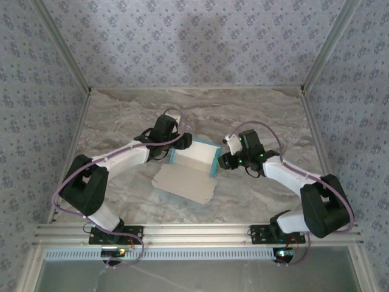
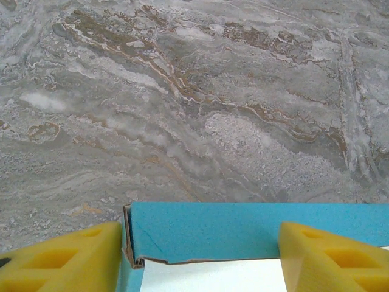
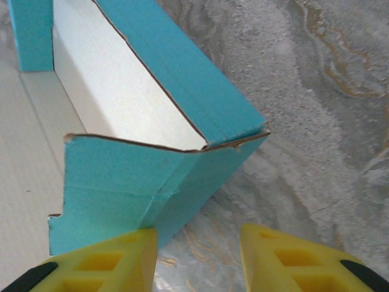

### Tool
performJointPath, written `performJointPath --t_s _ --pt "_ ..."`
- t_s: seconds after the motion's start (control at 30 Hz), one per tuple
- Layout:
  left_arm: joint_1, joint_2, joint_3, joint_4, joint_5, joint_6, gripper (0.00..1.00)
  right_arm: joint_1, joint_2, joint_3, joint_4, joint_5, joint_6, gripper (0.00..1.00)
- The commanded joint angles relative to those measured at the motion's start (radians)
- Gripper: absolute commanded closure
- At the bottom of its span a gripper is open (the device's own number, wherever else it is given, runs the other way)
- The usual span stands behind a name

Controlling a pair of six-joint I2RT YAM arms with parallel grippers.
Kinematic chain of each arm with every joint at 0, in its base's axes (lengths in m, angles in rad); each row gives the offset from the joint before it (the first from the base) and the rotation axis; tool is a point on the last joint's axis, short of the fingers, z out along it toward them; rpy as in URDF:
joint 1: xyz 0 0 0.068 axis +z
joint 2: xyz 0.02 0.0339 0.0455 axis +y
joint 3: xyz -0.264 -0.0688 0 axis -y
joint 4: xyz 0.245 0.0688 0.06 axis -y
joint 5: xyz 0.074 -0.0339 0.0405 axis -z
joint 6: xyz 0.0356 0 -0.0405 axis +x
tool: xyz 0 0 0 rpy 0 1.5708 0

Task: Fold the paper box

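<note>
Inward, left pincer [image 2: 199, 234], right pincer [image 3: 197, 230] parted; flanking paper box [image 1: 191, 167]

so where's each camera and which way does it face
Top external: above, behind the arms, looking down on the table; left gripper and right gripper flank the paper box.
Left wrist: on the left arm, facing across the box's blue wall; own yellow fingers.
Right wrist: on the right arm, facing a blue corner; own yellow fingers.
All three share the box.
</note>
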Motion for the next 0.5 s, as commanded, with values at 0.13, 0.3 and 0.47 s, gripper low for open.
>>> performJointPath --t_s 0.13,0.3,0.47 --pt "-0.006 0.064 0.043 -0.004 0.066 -0.018 0.35 -0.09 0.071 0.042 0.029 -0.248 0.338 0.58" --pt "-0.003 0.137 0.111 -0.038 0.085 -0.026 0.35 -0.136 0.13 0.047 0.012 -0.336 0.474 0.63" --pt "0.004 0.198 0.167 -0.068 0.108 -0.03 0.35 -0.14 0.152 0.076 -0.071 -0.336 0.468 0.69"
